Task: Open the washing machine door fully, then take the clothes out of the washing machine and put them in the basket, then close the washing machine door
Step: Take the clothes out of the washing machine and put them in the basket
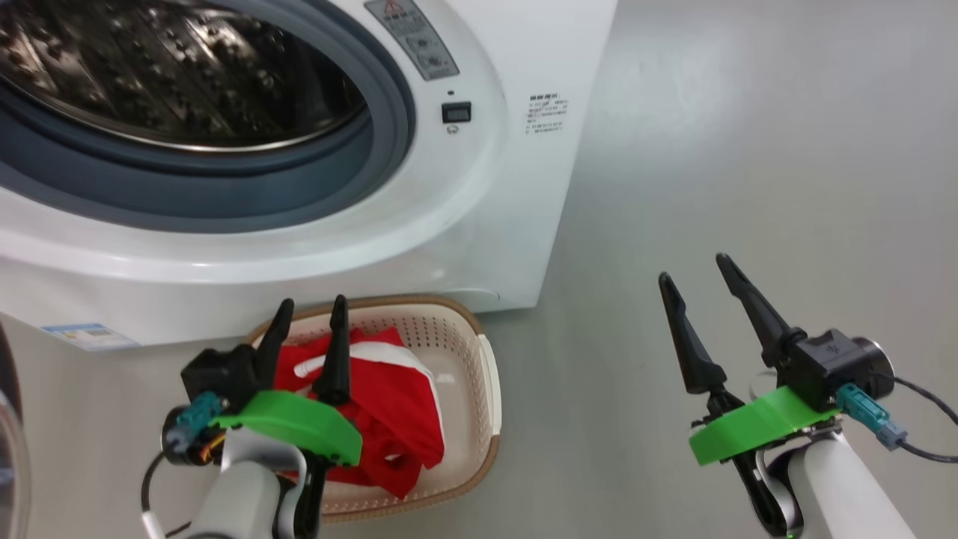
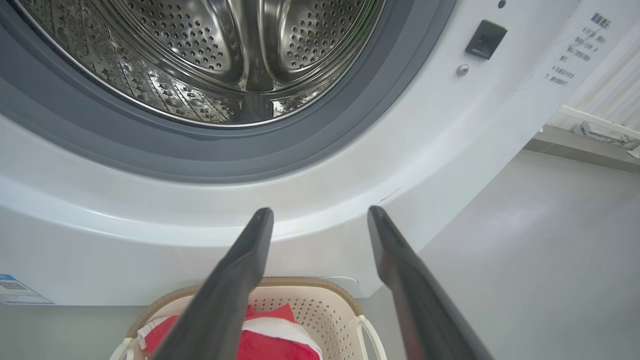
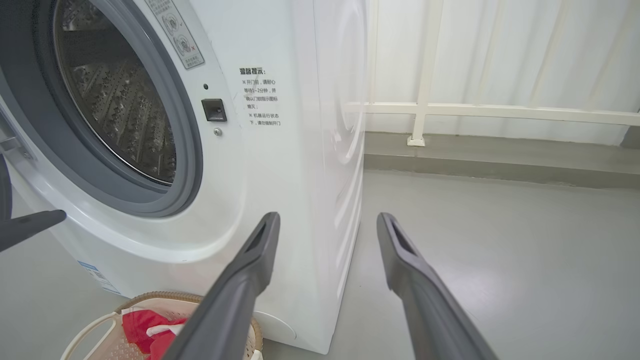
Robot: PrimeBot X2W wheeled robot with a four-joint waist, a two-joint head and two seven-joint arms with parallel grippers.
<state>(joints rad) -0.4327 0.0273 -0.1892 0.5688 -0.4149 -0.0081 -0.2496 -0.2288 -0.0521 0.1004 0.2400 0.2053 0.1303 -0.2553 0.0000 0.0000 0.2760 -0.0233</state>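
The white washing machine (image 1: 464, 224) stands with its door open and its steel drum (image 1: 172, 67) bare as far as I can see. A sliver of the washing machine door (image 1: 9, 449), dark rim and glass, shows at the far left edge. The red clothes (image 1: 397, 419) with white trim lie in the cream basket (image 1: 468, 322) on the floor in front of the machine. My left gripper (image 1: 310, 314) hovers open over the basket's near left part and holds nothing. My right gripper (image 1: 692, 268) stands open over bare floor to the right. The left wrist view looks past open fingers into the drum (image 2: 225, 50).
Grey floor (image 1: 748, 150) stretches to the right of the machine. A white railing (image 3: 450, 107) and a pale curtain stand behind it. A black latch socket (image 1: 456, 112) sits on the machine's front, right of the opening. A blue label (image 1: 86, 335) marks its lower left.
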